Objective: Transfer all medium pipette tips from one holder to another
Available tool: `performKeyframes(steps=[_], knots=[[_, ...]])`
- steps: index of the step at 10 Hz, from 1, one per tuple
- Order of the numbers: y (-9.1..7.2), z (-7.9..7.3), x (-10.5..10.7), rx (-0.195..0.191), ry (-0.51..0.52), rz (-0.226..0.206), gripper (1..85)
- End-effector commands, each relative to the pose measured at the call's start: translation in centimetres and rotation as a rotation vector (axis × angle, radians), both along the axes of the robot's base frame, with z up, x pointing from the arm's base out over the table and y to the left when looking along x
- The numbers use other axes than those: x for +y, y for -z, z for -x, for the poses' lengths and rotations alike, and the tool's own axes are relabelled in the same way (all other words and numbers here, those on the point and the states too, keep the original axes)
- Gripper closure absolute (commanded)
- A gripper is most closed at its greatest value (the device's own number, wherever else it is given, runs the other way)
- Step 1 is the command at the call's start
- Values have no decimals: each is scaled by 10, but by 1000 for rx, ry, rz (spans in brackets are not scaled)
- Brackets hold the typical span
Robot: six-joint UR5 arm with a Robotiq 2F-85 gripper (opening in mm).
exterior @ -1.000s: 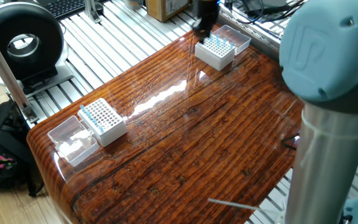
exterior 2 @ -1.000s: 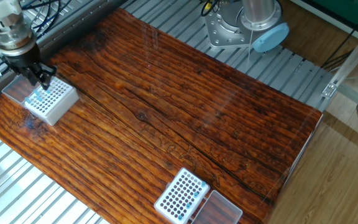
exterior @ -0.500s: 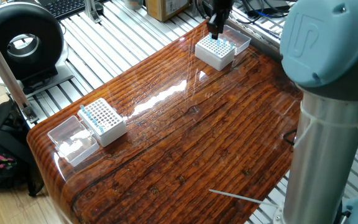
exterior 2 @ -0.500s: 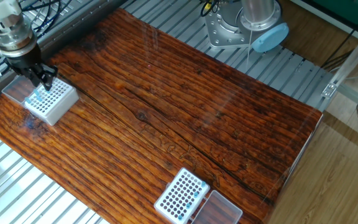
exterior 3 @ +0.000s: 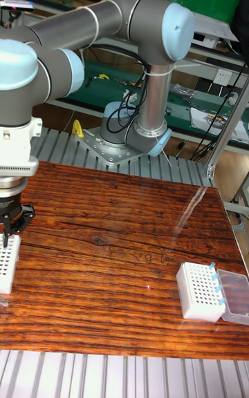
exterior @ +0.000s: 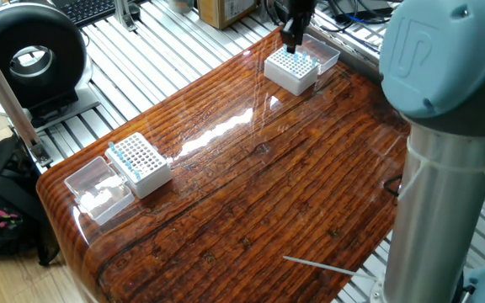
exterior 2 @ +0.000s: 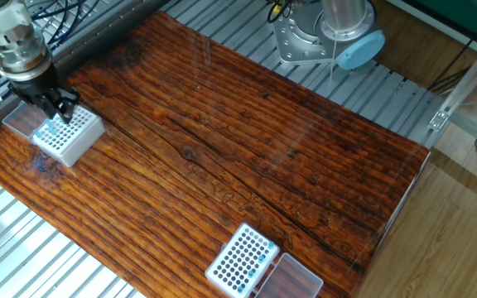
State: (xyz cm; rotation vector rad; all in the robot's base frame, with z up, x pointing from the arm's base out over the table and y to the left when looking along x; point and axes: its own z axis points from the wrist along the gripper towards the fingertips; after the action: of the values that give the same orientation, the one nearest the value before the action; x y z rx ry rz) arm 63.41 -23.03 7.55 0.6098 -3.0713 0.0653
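Medium pipette tips [exterior: 303,60] with light blue tops stand in the white tip box [exterior: 291,72] at the upper right of one fixed view, and a single row of blue-topped tips [exterior: 117,155] lines one edge of the second white tip box [exterior: 141,163] at the lower left of that frame. The gripper [exterior: 290,37] hangs directly over the upper box, its dark fingers pointing down at the grid; whether they are clenched on a tip or released cannot be told at this size. In the other fixed view the same gripper [exterior 2: 55,114] sits at the upper left of the frame above the box [exterior 2: 69,137], with a clear lid [exterior 2: 19,121] just beside it, while the second box [exterior 2: 241,259] and its clear lid [exterior 2: 290,280] lie at the bottom edge of the wooden table [exterior 2: 247,149]. In the tall fixed view the gripper [exterior 3: 10,231] is at the left edge over a box [exterior 3: 5,261] cut off by the frame, and the other box [exterior 3: 199,290] shows blue tops [exterior 3: 216,285] along its right side.
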Motion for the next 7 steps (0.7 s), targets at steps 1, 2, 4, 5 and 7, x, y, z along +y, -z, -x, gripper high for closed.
performKeyframes(steps=[1, 2, 4, 5, 7], knots=[[2, 3, -1, 3, -23, 3, 503], [3, 3, -5, 3, -31, 15, 507], [6, 1, -5, -1, -43, 15, 513], [7, 0, -3, -3, -45, 8, 513], [6, 0, -2, -3, -48, 6, 513]])
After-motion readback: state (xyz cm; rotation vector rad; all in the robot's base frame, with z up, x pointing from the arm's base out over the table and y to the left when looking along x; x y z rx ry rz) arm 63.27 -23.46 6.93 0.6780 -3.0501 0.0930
